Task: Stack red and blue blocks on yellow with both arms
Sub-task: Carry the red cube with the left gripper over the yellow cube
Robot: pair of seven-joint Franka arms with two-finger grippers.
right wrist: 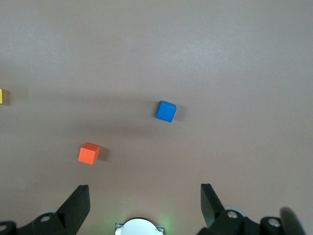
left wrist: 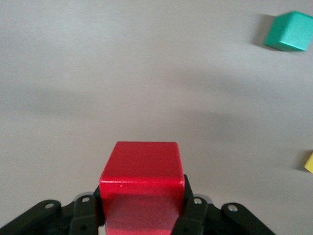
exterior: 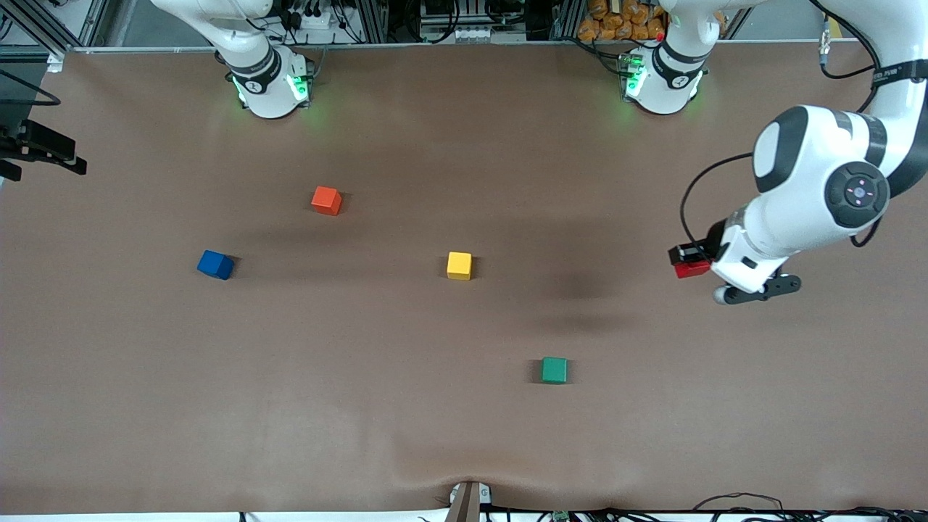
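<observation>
My left gripper (exterior: 689,261) is shut on the red block (exterior: 692,270) and holds it in the air over the table's left-arm end. In the left wrist view the red block (left wrist: 142,171) sits between the black fingers (left wrist: 190,201) of the left gripper (left wrist: 142,198). The yellow cube (exterior: 459,265) stands mid-table, alone; it also shows at the edges of the wrist views (left wrist: 309,162) (right wrist: 1,96). The blue block (exterior: 215,264) (right wrist: 166,111) stands toward the right arm's end. My right gripper (right wrist: 144,205) is open, empty and high over the table near its own base.
An orange-red cube (exterior: 326,200) (right wrist: 88,153) stands farther from the front camera than the blue block. A green cube (exterior: 554,370) (left wrist: 288,32) stands nearer to the front camera than the yellow cube. Black gear (exterior: 40,148) juts in at the right arm's end.
</observation>
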